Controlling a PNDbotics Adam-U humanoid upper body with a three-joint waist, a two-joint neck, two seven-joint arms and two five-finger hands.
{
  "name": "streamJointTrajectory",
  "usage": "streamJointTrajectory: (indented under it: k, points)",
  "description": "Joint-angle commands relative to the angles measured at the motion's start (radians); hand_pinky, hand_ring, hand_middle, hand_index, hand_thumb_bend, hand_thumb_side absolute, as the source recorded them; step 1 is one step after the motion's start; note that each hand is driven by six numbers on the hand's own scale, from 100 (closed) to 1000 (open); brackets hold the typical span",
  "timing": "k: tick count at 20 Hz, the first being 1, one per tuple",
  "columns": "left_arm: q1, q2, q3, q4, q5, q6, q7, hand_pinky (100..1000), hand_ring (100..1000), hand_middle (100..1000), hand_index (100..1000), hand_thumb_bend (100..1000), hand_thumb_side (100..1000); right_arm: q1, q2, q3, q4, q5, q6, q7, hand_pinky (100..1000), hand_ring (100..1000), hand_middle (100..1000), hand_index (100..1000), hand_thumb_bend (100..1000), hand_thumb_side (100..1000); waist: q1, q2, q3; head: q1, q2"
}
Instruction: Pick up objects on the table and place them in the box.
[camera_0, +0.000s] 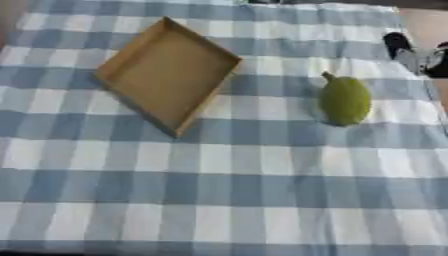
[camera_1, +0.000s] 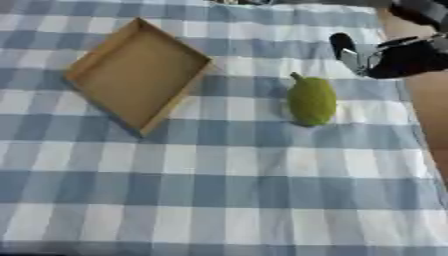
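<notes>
The counter fills the frame under a blue-and-white checked cloth. Upper left sits the shallow tan box, turned at an angle, nothing inside it. Right of centre lies the green fruit, stem end pointing up-frame, well apart from the box. In the upper right corner the right hand hangs near the fruit without touching it, holding nothing; its fingers are apart, but how far they are spread cannot be told.

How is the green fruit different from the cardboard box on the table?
The green fruit is rounded and bumpy with a small stem; the cardboard box is flat, angular and tan. The fruit is smaller than the box. The fruit lies to the box's right, apart from it. Both rest on the checked tablecloth, untouched.
</notes>
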Motion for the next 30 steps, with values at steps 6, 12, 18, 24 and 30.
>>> streamJointTrajectory:
  k: [6,12,18,24,30]
  points:
    - [-0.009,0.027,0.002,-0.017,0.005,0.000,-0.004,683,584,544,779,100,549,-0.015,-0.040,-0.005,-0.014,-0.003,-0.002,0.040,870,927,882,889,100,464,0.003,-0.024,0.001,-0.003,0.004]
    - [-0.014,0.026,-0.001,-0.017,0.007,-0.004,-0.006,681,580,539,773,100,546,0.013,-0.022,0.049,0.052,-0.072,-0.001,0.105,930,1000,884,935,100,473,0.006,-0.023,0.006,-0.011,0.001]
    - [-0.014,0.023,-0.003,-0.017,0.010,-0.003,-0.009,681,580,538,772,100,547,0.004,-0.004,0.080,0.120,-0.108,0.068,0.120,969,1000,890,966,100,138,0.006,-0.023,0.008,-0.016,0.005]
    - [-0.015,0.023,-0.004,-0.017,0.013,-0.002,-0.013,681,580,538,772,100,545,-0.019,0.023,0.114,0.145,-0.133,0.155,0.138,974,1000,903,968,134,100,0.007,-0.025,0.009,-0.018,0.006]
    - [-0.014,0.020,-0.007,-0.017,0.015,0.001,-0.018,681,580,537,772,100,550,-0.046,0.056,0.134,0.189,-0.096,0.190,0.126,978,1000,919,998,100,352,0.008,-0.025,0.010,-0.021,0.009]
